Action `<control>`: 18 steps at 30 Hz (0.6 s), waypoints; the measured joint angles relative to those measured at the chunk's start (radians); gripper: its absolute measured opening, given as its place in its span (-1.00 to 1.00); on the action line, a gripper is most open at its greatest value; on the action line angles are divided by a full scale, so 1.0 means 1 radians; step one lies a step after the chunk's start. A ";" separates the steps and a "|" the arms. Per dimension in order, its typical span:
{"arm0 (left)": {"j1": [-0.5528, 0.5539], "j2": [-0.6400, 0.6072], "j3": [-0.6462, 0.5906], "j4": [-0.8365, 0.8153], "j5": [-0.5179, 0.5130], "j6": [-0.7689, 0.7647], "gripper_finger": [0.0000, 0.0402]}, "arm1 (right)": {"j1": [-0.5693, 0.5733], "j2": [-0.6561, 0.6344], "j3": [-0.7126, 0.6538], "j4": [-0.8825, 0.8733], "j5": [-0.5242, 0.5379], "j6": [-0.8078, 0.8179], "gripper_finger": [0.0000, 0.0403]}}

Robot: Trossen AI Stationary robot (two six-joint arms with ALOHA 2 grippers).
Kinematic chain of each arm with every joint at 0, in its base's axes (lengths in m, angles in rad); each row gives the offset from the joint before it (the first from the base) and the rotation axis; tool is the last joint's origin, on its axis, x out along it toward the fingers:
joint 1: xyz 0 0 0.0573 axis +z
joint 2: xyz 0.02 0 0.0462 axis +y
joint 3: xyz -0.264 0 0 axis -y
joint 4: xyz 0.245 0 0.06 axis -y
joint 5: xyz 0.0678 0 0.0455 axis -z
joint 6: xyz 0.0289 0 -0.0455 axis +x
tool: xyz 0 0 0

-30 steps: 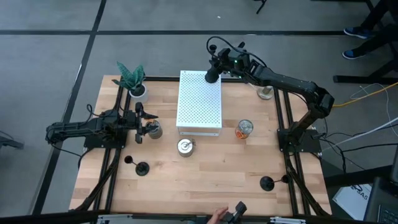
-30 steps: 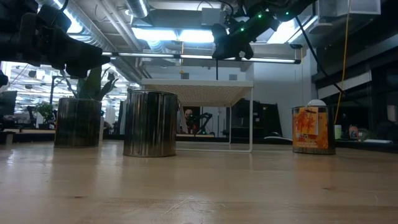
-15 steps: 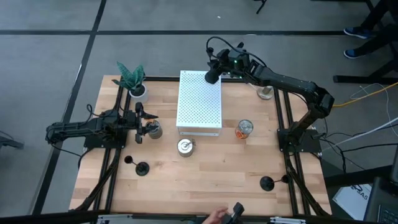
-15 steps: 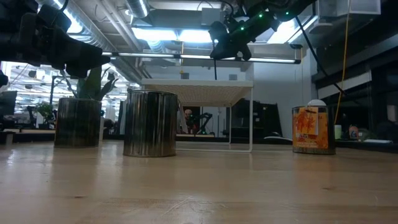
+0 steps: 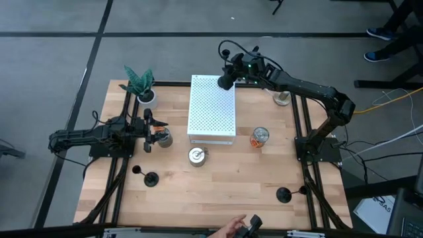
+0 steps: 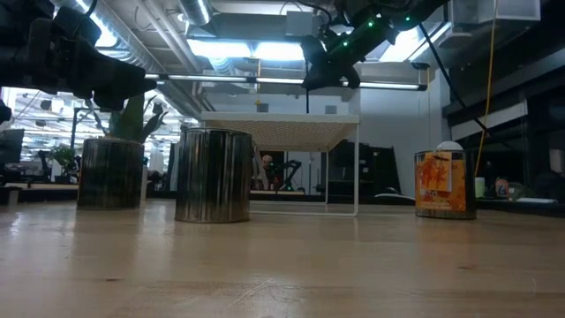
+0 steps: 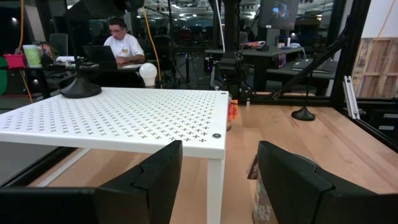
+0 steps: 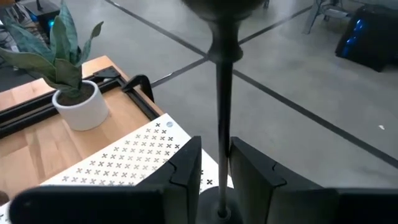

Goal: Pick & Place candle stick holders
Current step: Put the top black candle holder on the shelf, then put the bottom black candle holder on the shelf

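Right tool point(image 5: 225, 80) has edged slightly over the far right corner of the white perforated stand point(image 5: 212, 109), clamped on a candle stick holder point(image 8: 221, 93) by its stem. Placing step; next, lower the base flat and release. Left tool point(image 5: 156, 129) idles half-open at desk left.

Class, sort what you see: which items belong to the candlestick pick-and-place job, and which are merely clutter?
Job: candlestick held by right end effector; candlesticks on the table white perforated stand.
Clutter: potted plant, silver tins, orange can.

Bright ceiling lights, glare; near foreground blurred
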State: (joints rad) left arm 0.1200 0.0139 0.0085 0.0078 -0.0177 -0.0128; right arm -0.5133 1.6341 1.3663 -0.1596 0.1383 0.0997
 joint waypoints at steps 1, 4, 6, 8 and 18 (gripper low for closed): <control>0.000 0.000 0.000 0.000 0.000 0.000 0.03 | 0.000 0.000 0.000 -0.002 0.000 -0.002 -0.57; 0.000 0.000 0.000 0.000 0.000 0.000 0.03 | 0.000 0.000 0.000 -0.008 0.000 -0.008 -0.48; 0.000 0.000 0.000 0.000 0.000 0.000 0.03 | 0.000 -0.006 0.000 -0.028 0.000 -0.008 -0.35; 0.000 0.000 0.000 0.000 0.000 0.000 0.03 | 0.000 -0.014 0.001 -0.041 -0.001 -0.007 -0.19; 0.000 0.000 0.000 0.000 0.000 0.000 0.03 | 0.021 -0.041 0.001 -0.085 -0.019 -0.010 0.65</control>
State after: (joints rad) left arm 0.1204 0.0139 0.0085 0.0081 -0.0181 -0.0128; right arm -0.4926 1.5933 1.3674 -0.2443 0.1192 0.0901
